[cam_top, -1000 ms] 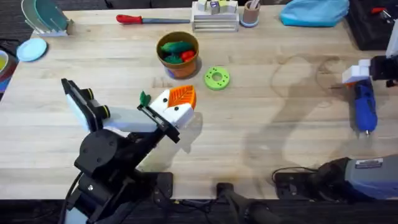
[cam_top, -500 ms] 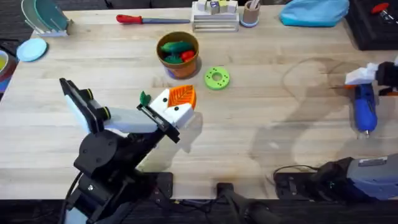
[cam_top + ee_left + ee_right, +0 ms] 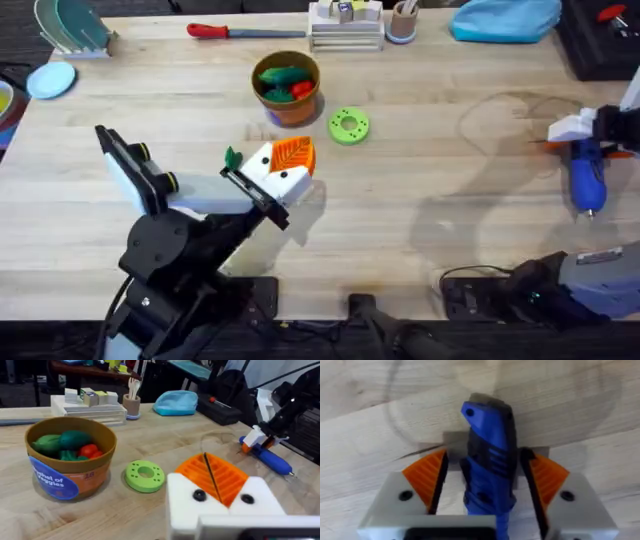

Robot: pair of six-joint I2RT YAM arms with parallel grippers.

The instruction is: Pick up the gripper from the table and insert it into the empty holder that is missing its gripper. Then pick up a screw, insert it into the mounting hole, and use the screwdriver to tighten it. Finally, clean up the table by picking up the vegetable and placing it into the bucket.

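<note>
A light wooden worktop (image 3: pixel 420 200) was seen from above. At its far right edge the right gripper (image 3: pixel 590 135) stood over the blue screwdriver (image 3: pixel 586 172), which lay flat with its metal tip pointing toward the arms' bases. The right wrist view gave what the overhead could not: the gripper's orange pads (image 3: pixel 427 474) sat either side of the screwdriver's (image 3: pixel 487 455) body with slim gaps visible, so the gripper was open around the tool, not clamped, probably placed there for a grasp or a release.

The left gripper (image 3: pixel 285 165) rested near the worktop's middle, its two orange pads pressed together (closed, holding nothing visible). A small dark green piece (image 3: pixel 232 158) showed just beside it; whether it was a vegetable was unclear.

The bucket (image 3: pixel 287 88) stood beyond the left gripper, with a green round disc (image 3: pixel 348 125) just beside it. From the left wrist view the bucket (image 3: pixel 70 462) clearly held green and red toy vegetables, suggesting cleanup was largely done.
</note>
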